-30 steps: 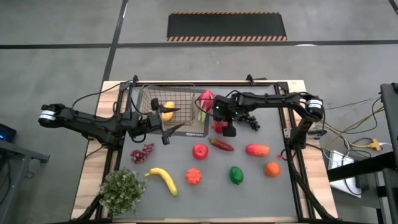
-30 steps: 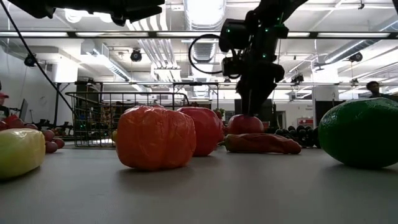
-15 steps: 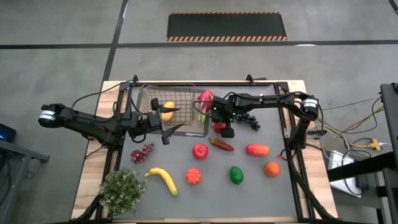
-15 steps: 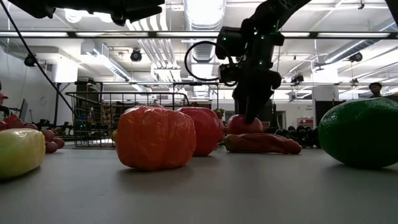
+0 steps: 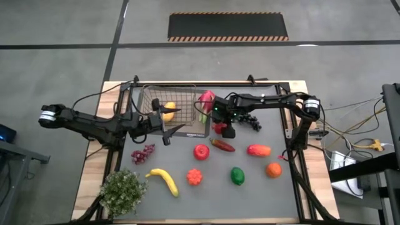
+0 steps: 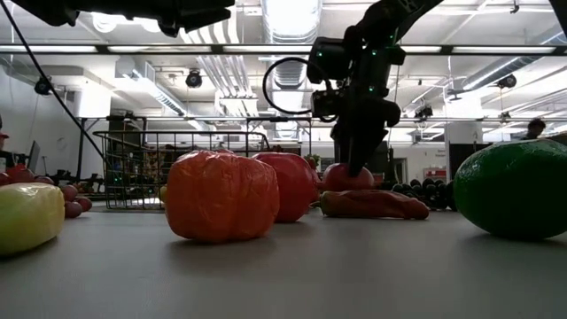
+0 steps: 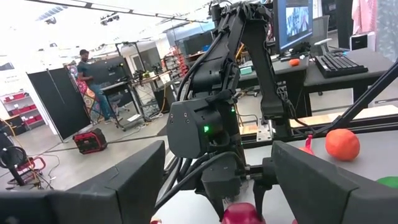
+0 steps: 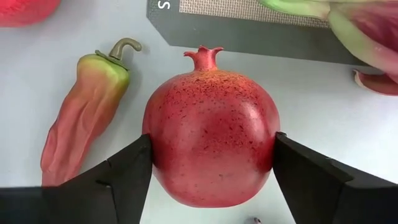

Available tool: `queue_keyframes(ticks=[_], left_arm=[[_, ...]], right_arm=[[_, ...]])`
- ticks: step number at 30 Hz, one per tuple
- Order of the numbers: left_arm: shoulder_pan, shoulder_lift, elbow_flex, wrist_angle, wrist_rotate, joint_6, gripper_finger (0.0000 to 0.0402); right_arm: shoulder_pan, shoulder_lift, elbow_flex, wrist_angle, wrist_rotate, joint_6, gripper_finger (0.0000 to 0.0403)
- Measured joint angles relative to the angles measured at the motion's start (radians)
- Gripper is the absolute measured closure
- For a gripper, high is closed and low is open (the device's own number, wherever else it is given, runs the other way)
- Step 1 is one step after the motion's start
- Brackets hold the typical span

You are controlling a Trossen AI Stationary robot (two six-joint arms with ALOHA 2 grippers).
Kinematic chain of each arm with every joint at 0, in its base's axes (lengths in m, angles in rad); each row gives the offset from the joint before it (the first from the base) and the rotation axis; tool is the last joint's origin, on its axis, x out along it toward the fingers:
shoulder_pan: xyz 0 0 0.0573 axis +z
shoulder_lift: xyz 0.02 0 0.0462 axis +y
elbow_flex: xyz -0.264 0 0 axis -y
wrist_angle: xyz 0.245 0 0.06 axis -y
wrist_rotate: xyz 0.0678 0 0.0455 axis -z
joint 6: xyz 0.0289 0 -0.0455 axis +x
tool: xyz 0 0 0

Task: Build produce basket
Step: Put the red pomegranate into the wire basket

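While the right gripper (image 8: 210,165) sits low in the centre of the right wrist frame, its fingers (image 8: 127,171) press both flanks of a red pomegranate (image 8: 210,146) resting on the table, so the grasp looks closed on the fruit. A red pepper (image 8: 82,106) lies just beside it at left. In the high view the basket (image 5: 173,106) stands upper centre-left, a yellow fruit (image 5: 169,111) inside. The left gripper (image 5: 164,127) hangs at the basket's lower edge, fingers spread. The round, smooth fruit could slip or roll during lifting, and the left arm crowds the drop zone.
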Motion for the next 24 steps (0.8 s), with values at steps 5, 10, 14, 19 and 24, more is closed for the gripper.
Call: queue_keyframes(ticks=[5, 10, 14, 19, 24], left_arm=[[0.000, 0.000, 0.002, 0.002, 0.000, 0.000, 0.0126], [0.000, 0.000, 0.002, 0.011, 0.000, -0.009, 0.0126], [0.000, 0.001, 0.002, 0.011, 0.003, -0.028, 0.0126], [-0.004, 0.013, 0.003, 0.036, 0.006, -0.043, 0.0126], [-0.005, 0.027, 0.005, 0.101, 0.015, -0.060, 0.0126]], right_arm=[[0.000, -0.024, 0.001, -0.001, 0.008, -0.019, 0.0124], [0.000, -0.095, -0.002, 0.002, 0.002, -0.006, 0.0124], [0.000, -0.182, -0.032, 0.061, -0.096, 0.047, 0.0123], [0.034, -0.308, -0.184, 0.389, -0.182, 0.088, 0.0125], [0.062, -0.396, -0.398, 0.885, -0.173, 0.133, 0.0123]])
